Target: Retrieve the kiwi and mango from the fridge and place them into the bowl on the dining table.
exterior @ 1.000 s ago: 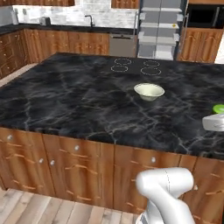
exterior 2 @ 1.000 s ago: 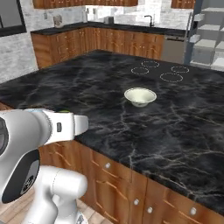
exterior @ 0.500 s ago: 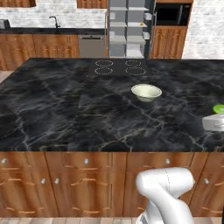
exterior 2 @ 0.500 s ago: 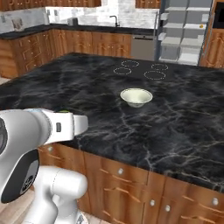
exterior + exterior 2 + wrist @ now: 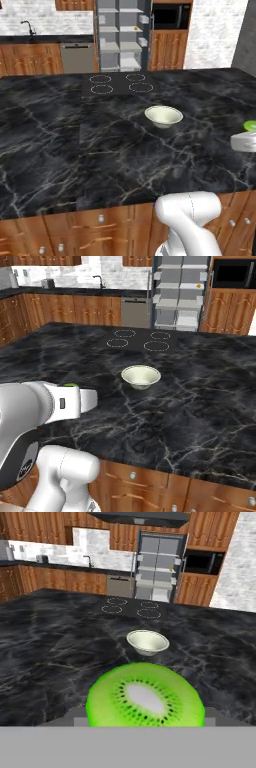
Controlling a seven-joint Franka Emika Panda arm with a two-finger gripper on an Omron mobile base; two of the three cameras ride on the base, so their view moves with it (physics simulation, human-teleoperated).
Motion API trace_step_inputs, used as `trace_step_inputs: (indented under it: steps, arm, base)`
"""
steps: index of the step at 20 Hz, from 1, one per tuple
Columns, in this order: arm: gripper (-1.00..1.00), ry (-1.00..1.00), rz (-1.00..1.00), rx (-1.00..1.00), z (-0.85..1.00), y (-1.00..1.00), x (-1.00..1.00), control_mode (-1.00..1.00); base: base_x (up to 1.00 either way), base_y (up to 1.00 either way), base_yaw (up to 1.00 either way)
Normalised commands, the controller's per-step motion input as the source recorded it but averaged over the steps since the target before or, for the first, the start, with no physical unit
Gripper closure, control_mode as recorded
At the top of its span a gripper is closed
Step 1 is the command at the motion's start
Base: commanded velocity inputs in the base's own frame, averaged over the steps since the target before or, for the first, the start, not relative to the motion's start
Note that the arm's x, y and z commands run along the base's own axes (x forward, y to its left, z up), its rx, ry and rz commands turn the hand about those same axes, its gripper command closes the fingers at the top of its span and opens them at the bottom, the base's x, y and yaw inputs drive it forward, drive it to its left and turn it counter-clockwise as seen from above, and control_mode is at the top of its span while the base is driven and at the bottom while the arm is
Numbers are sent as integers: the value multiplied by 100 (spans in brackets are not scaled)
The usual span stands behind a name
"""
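Note:
My gripper is shut on the kiwi, whose cut green face hides the fingertips in the hand view. The kiwi hangs over the dining table; it shows as a green sliver behind the hand in the right base view. The cream bowl stands empty on the table, ahead of the gripper. Beyond the table the fridge stands open, its pale shelves showing. A tiny yellow spot lies on an upper shelf, too small to tell if it is the mango.
A four-ring cooktop is set into the table behind the bowl. Wooden cabinets, a dishwasher and a sink counter line the back wall. A built-in oven sits right of the fridge. Wooden drawers front the table below me.
The whole picture has shifted: the base has moved, so the fridge and bowl now sit nearer the middle of both base views. The kiwi stays in the gripper.

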Motion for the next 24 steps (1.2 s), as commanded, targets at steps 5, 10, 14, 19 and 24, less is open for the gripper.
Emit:
trace_step_inputs:
  steps: [5, 10, 14, 19, 24]
  arm:
    - [100, 0, 0, 0, 0, 0, 0, 100]
    - [100, 0, 0, 0, 0, 0, 0, 100]
    - [100, 0, 0, 0, 0, 0, 0, 100]
    - [100, 1, 0, 0, -2, 0, 16, -100]
    - [100, 15, -6, 0, -9, 0, 89, -100]
  base:
    - [100, 0, -15]
    - [91, 0, -11]
    - [30, 0, -1]
    - [26, 0, 0]
    - [0, 0, 0]
